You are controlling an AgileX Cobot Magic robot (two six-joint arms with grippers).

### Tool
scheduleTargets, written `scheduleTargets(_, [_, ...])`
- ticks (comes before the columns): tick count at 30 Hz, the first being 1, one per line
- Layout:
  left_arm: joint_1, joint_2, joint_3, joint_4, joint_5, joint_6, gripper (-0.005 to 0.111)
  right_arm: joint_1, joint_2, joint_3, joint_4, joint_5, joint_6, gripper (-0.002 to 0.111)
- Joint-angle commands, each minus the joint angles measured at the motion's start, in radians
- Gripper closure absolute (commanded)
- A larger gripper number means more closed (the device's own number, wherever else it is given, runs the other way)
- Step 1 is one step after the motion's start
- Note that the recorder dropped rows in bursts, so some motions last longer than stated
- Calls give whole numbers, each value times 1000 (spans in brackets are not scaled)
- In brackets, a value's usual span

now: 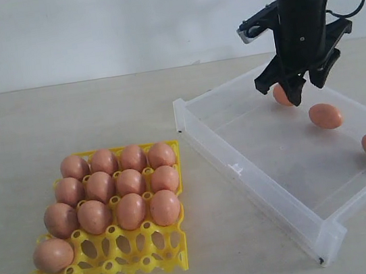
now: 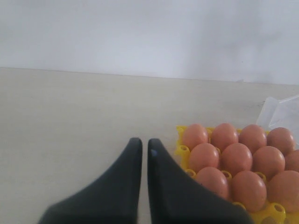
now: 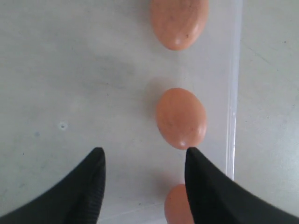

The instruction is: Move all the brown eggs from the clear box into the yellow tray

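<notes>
Exterior view, left to right: the yellow tray (image 1: 176, 257) holds thirteen brown eggs (image 1: 131, 210), with three cups in its nearest row bare. The left claw (image 2: 141, 142) is out of this view, pressed together and empty. In the clear box (image 1: 266, 193), three more eggs lie in a line along the farther long wall. The right claw (image 1: 308, 92) hangs spread apart and empty over the box floor, beside the eggs. The leftmost egg peeks out beside one finger, not centred in the gap.
</notes>
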Motion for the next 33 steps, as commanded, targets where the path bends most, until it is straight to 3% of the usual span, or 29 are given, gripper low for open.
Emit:
scheduleTargets(1, [-4,-3,4,-3,-6,-8,103,-3,-10,4,23,4,38,62])
scheduleTargets(13, [-4,-3,4,-3,-6,-8,103,-1,-77,95,289,4,54,62])
scheduleTargets(33, [-4,-3,4,-3,-6,-8,103,-1,-327,95,285,4,-6,62])
